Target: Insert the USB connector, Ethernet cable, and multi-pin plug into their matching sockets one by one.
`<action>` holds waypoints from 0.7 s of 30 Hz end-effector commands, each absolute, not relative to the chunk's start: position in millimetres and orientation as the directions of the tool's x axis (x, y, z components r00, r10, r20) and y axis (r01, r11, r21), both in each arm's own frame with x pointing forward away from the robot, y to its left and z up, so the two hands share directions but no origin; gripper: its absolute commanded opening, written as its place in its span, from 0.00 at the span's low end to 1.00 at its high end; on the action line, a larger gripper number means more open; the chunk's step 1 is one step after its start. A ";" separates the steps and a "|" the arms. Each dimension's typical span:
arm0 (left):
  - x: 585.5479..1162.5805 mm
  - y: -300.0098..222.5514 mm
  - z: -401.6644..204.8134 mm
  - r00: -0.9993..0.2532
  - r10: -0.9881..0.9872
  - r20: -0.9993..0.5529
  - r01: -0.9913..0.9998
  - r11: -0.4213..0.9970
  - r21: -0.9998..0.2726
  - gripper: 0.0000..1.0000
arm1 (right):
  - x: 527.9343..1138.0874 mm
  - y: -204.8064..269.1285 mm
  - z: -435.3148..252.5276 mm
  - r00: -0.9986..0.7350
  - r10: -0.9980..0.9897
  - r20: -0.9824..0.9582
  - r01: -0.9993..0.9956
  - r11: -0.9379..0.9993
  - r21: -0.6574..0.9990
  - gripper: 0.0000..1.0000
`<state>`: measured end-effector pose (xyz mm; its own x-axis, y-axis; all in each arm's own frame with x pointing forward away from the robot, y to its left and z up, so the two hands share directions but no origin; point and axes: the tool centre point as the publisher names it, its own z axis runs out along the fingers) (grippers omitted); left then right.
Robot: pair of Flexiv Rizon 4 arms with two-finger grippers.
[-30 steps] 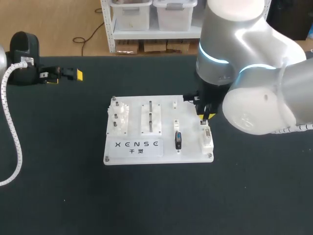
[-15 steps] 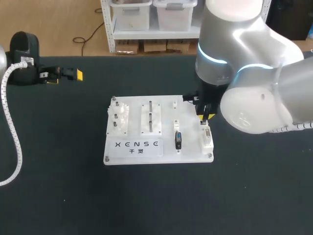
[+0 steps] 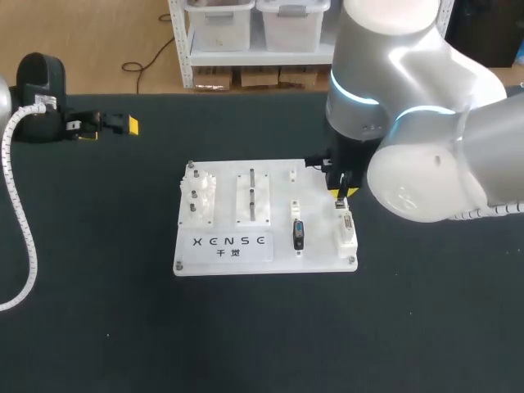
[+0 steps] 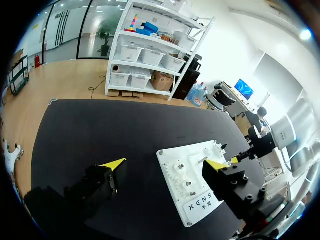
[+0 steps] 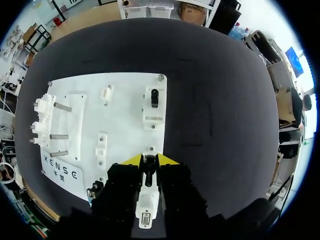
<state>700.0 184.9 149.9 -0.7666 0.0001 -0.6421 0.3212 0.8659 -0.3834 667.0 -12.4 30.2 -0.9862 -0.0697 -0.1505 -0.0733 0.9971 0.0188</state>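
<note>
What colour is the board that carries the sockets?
White board, seen best in the head view.

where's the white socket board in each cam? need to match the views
Head view: white board mid-table, its right end under the right pincer.
Left wrist view: board ahead of the open left pincer, partly behind one finger.
Right wrist view: board just ahead of the right pincer, which grips a black plug.
Shared landmark: the gear block at the board's far end from the right pincer.
</note>
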 end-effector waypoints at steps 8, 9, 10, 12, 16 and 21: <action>700.0 184.9 149.9 -0.767 0.000 -0.642 0.321 0.866 -0.383 1.00 | 664.3 -13.3 27.2 -0.987 -0.065 -0.149 -0.069 0.997 0.020 0.00; 700.0 184.9 149.9 -0.767 0.000 -0.642 0.321 0.866 -0.383 1.00 | 664.3 -13.4 27.1 -0.987 -0.065 -0.149 -0.069 0.997 0.020 0.00; 700.0 184.9 149.9 -0.767 0.000 -0.642 0.321 0.866 -0.383 1.00 | 664.2 -13.4 27.0 -0.987 -0.065 -0.149 -0.069 0.997 0.018 0.00; 700.0 184.9 149.9 -0.767 0.000 -0.642 0.321 0.866 -0.383 1.00 | 663.9 -13.6 26.6 -0.987 -0.066 -0.149 -0.069 0.997 0.017 0.00; 700.0 184.9 149.9 -0.767 0.000 -0.642 0.321 0.866 -0.383 1.00 | 663.2 -14.2 24.4 -0.987 -0.065 -0.146 -0.068 0.998 0.016 0.00; 700.0 184.9 149.9 -0.767 0.000 -0.642 0.321 0.866 -0.383 1.00 | 661.9 -15.0 19.2 -0.991 -0.057 -0.123 -0.059 0.998 0.010 0.00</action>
